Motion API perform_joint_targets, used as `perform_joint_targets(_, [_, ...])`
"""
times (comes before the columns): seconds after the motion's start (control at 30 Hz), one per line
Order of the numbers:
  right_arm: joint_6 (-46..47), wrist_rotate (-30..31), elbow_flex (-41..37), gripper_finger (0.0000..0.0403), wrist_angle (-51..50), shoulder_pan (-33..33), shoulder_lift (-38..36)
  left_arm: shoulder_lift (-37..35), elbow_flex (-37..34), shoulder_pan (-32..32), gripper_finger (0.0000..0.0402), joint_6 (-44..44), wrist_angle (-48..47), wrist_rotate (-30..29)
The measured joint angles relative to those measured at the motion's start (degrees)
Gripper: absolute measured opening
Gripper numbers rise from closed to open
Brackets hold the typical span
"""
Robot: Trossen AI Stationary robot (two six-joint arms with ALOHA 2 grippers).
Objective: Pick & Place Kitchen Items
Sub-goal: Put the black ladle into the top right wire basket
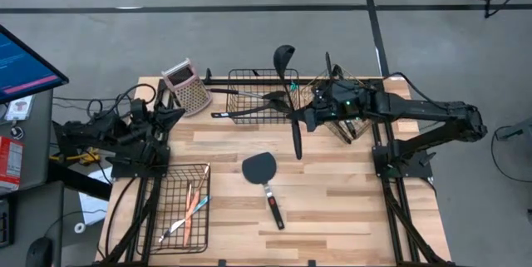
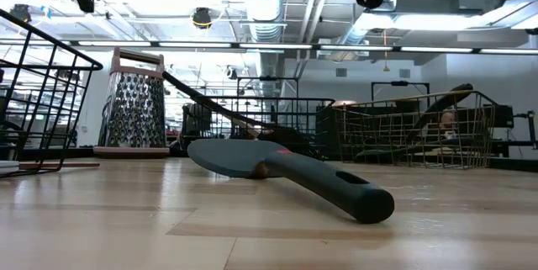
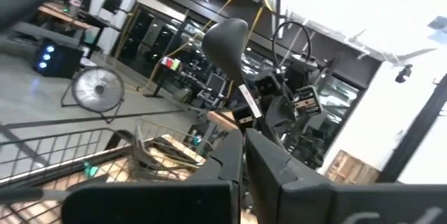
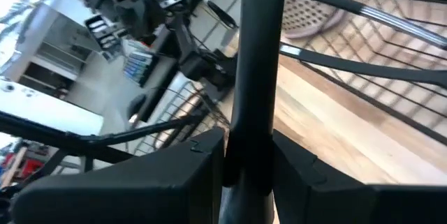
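Black spatula (image 2: 290, 172) flat on table (image 2: 126, 228)

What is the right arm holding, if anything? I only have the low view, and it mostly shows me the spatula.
Observer: A ladle. In the right wrist view, the fingers of the right gripper are shut on its handle.
Operator: Where is it over the table?
Observer: From above, the ladle lies between the black basket and the gold basket, with its bowl past the table's far edge.
Operator: And the left arm?
Observer: The left gripper waits at the table's left side, near the grater.
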Motion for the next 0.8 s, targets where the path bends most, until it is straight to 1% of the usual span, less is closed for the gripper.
perform_joint_targets(0.17, [-1.37,-1.1,0.0,0.0076,-3.09,-3.05,0.04,-2.21,-1.96,0.0,0.0001,-0.08,0.03,-2.45])
perform_joint_targets(0.3, [-1.62,-2.22,0.0,0.0076,-5.24,-5.08,0.02,-5.03,-4.13,0.0,0.0001,-1.81,-0.1,-2.62])
perform_joint_targets(0.37, [-1.62,-2.31,0.0,0.0076,-6.92,-6.15,0.02,-6.81,-5.45,0.0,0.0001,-3.56,0.01,-0.8])
perform_joint_targets(0.5, [-1.55,-2.29,0.0,0.0076,-13.26,-8.64,0.02,-6.56,-7.21,-0.02,0.0001,-7.28,-0.14,4.97])
perform_joint_targets(0.63, [-0.53,-2.24,0.0,0.0076,-21.84,-11.25,0.02,-6.8,-9.66,-0.02,0.0001,-10.92,-0.43,6.72])
perform_joint_targets(0.8, [-0.6,-1.98,0.0,0.0076,-32.11,-14.52,0.02,-6.82,-11.73,-0.02,0.0001,-13.95,-0.18,6.29])
